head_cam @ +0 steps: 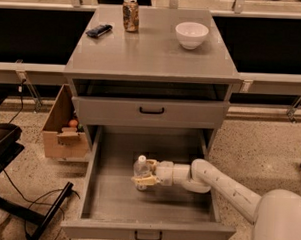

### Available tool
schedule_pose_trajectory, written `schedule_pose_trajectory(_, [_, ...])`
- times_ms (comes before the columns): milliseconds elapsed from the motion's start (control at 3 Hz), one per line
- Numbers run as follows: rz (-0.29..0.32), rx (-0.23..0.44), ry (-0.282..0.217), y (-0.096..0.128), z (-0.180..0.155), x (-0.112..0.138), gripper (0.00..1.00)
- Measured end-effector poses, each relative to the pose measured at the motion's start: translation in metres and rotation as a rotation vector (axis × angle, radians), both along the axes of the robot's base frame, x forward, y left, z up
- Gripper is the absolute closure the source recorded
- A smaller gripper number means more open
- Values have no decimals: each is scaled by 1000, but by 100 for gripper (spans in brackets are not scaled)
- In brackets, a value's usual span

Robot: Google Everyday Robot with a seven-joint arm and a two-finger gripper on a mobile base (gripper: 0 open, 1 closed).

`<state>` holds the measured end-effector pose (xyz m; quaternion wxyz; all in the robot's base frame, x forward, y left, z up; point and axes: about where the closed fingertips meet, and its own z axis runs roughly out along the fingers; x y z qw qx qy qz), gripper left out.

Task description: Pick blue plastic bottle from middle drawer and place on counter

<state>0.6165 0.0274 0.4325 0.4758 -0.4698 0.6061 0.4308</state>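
The blue plastic bottle (140, 167), clear with a white cap, stands upright on the floor of the open middle drawer (112, 200), a little left of its centre. My gripper (142, 172) reaches in from the right, its arm lying across the drawer. Its two pale fingers (145, 181) are closed around the bottle's body, one in front and one behind. The counter (153, 54) is the grey cabinet top above.
On the counter stand a brownish can (130, 14), a white bowl (191, 34) and a dark flat object (99, 30). A shut drawer front (150, 112) with a black handle is above the open drawer. A cardboard box (65, 133) and black chair legs (21, 209) are on the left.
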Motion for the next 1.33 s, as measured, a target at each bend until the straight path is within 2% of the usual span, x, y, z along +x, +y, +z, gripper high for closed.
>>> schedule_pose_trajectory(333, [-56, 33, -26, -5, 30, 1, 89])
schedule_pose_trajectory(667, [-138, 84, -36, -36, 104, -32, 100])
schedule_pose_trajectory(1000, [-169, 110, -28, -84, 197, -57, 100])
schedule_pose_trajectory(1333, [-132, 123, -18, -119, 292, -64, 100])
